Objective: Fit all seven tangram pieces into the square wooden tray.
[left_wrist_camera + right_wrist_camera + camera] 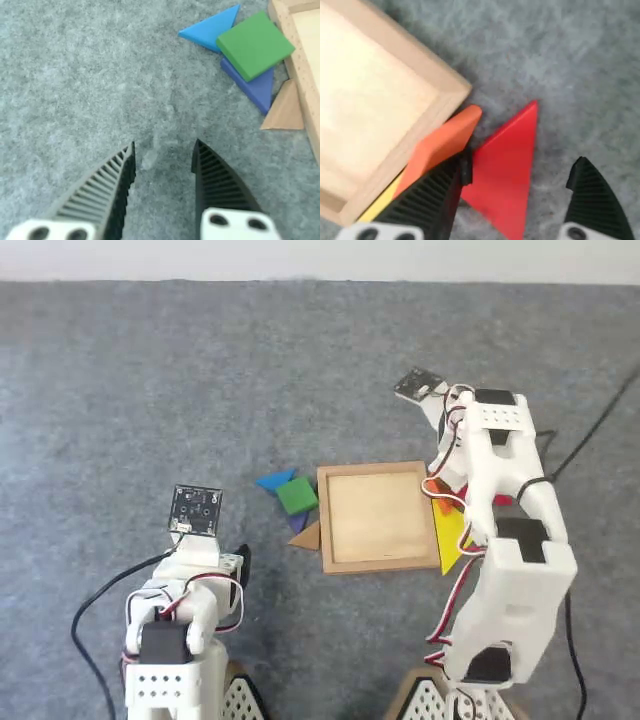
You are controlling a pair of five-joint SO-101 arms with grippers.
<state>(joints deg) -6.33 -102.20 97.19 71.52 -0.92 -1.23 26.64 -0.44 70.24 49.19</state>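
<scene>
Right wrist view: my right jaws stand released astride the flat red triangular piece point(507, 165), lying on the desk point(580, 60) beside the empty square wooden tray point(445, 90). Risk: one jaw crowds the orange piece point(442, 142), so closing could drag both. I see my left jaws released too.

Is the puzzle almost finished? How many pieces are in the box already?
Nothing is in yet: the wooden tray is empty. The right gripper is open over the red triangle, not holding it; the left gripper is open over bare carpet. All seven remain: red triangle, orange piece, yellow piece on one side of the tray; blue triangle, green square, dark blue piece, tan triangle on the other.
</scene>
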